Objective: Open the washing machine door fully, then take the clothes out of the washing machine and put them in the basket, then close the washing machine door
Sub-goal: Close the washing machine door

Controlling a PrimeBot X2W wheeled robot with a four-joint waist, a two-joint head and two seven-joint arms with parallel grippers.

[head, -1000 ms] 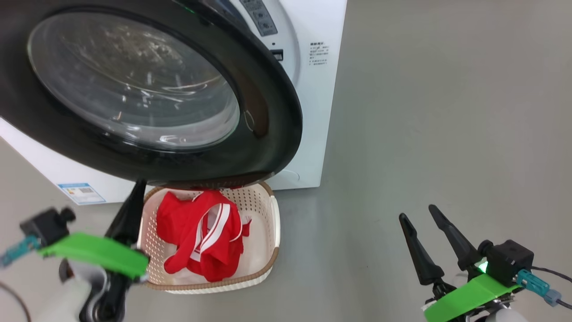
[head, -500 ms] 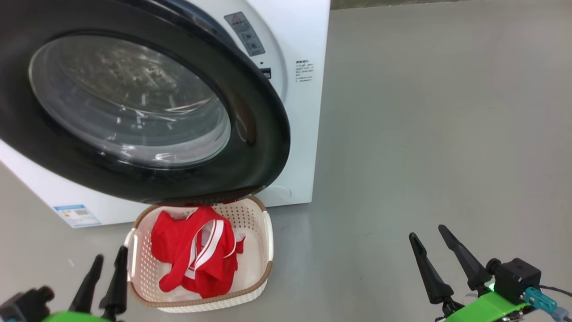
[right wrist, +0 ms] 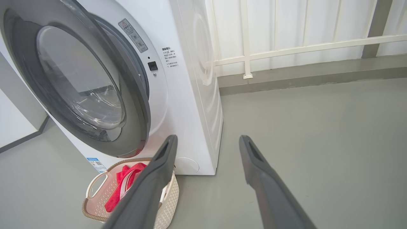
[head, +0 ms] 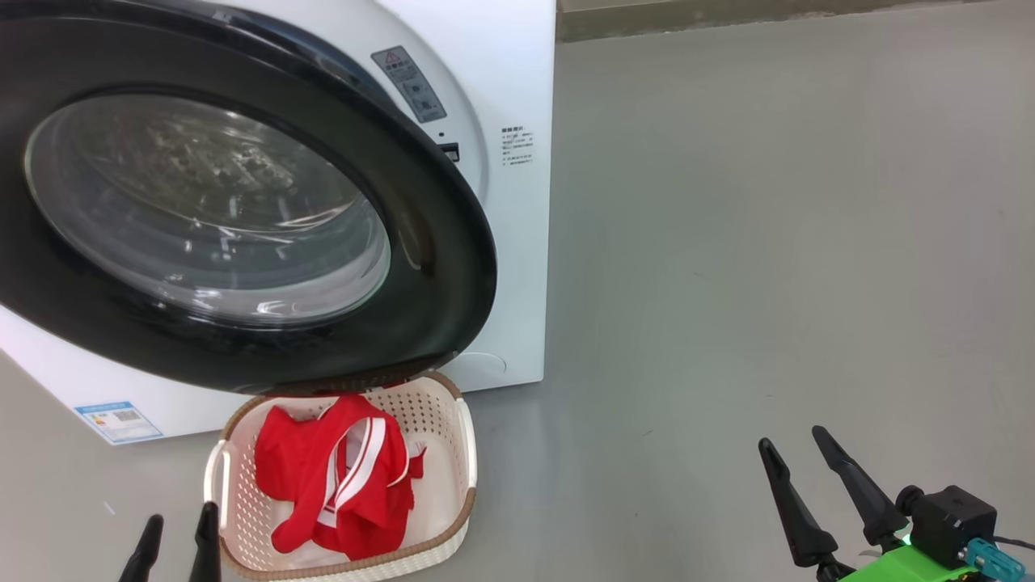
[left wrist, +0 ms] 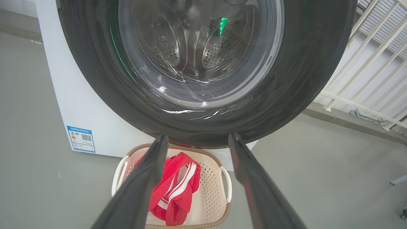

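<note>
The washing machine (head: 509, 267) is a white box. The washing machine door (head: 441, 267), with its black rim and glass window, stands swung out over the basket (head: 467, 453). The clothes (head: 323, 477), red with white stripes, lie inside the cream basket on the floor. My left gripper (head: 179, 517) is open at the bottom left, just left of the basket, holding nothing. In the left wrist view the left gripper (left wrist: 197, 137) points at the door (left wrist: 302, 79), with the clothes (left wrist: 178, 187) below. My right gripper (head: 791, 439) is open over the floor at the lower right, far from the basket.
Grey floor (head: 768, 283) spreads to the right of the machine. A white railing (right wrist: 286, 47) and a low kerb stand behind it. A blue label (head: 117, 420) sits low on the machine's front. A metal leg (left wrist: 399, 179) shows at the right of the left wrist view.
The head camera has shifted, so the scene sits lower and further left. My left gripper has opened and drawn back from beside the basket to the bottom edge. The clothes stay in the basket.
</note>
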